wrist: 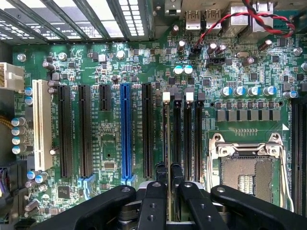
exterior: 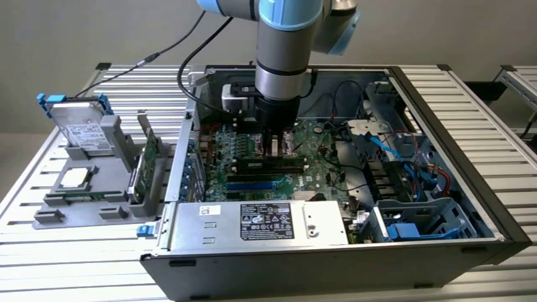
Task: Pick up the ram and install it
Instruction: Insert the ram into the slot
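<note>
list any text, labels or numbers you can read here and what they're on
Nothing can be read for certain.
Black and white label on the power supply: print too small.
White label on the hard drive: blurred.
White lettering on the motherboard: too small.

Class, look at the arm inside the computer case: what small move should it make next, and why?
Probably a short, straight press down. The end effector appears shut on the memory stick, seen edge-on and lined up with the memory slot farthest from the processor socket; the exterior view shows it low over the motherboard.
</note>
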### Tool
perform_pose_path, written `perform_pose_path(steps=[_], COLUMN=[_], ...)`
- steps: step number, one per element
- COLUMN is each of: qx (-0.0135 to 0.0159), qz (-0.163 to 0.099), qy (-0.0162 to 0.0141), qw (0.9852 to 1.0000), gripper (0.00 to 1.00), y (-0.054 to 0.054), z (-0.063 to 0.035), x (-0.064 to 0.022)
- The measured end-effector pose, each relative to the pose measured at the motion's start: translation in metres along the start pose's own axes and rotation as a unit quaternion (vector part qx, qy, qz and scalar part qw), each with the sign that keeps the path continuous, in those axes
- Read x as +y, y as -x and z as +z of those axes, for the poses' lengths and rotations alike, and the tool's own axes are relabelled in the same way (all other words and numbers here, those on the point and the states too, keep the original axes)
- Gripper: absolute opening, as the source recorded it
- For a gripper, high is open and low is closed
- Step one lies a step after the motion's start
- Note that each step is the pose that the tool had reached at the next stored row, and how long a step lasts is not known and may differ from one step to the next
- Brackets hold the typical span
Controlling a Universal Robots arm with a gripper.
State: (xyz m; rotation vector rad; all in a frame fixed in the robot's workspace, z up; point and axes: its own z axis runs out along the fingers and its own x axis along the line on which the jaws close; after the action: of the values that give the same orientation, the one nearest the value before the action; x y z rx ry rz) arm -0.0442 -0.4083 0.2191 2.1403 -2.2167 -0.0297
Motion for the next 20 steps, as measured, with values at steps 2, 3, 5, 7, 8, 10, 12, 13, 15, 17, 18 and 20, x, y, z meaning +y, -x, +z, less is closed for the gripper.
perform_pose_path(steps=[2,3,5,7,8,10,12,13,15,17,18,20], qx=[-0.0001,-0.0001,-0.0001,-0.0001,-0.0002,-0.0002,-0.0003,-0.0003,-0.0004,-0.0003,-0.0003,-0.0003], qz=[0.003,0.004,0.004,0.004,0.004,0.005,0.006,0.006,0.006,0.007,0.007,0.007], qy=[0.0001,0.0002,0.0002,0.0002,0.0002,0.0002,0.0002,0.0002,0.0002,0.0003,0.0003,0.0003], qw=[1.0000,1.0000,1.0000,1.0000,1.0000,1.0000,1.0000,1.0000,1.0000,1.0000,1.0000,1.0000], gripper=[0.16,0.16,0.16,0.16,0.16,0.16,0.16,0.16,0.16,0.16,0.16,0.16], y=[0.0004,0.0004,0.0004,0.0004,0.0004,0.0004,0.0004,0.0004,0.0004,0.0004,0.0004,0.0004], z=[0.0002,0.0002,0.0002,0.0003,0.0004,0.0006,0.0008,0.0009,0.0013,0.0016,0.0017,0.0018], x=[0.0001,0.0001,0.0001,0.0001,0.0001,0.0001,0.0000,0.0000,0.0000,0.0000,0.0000,0.0000])
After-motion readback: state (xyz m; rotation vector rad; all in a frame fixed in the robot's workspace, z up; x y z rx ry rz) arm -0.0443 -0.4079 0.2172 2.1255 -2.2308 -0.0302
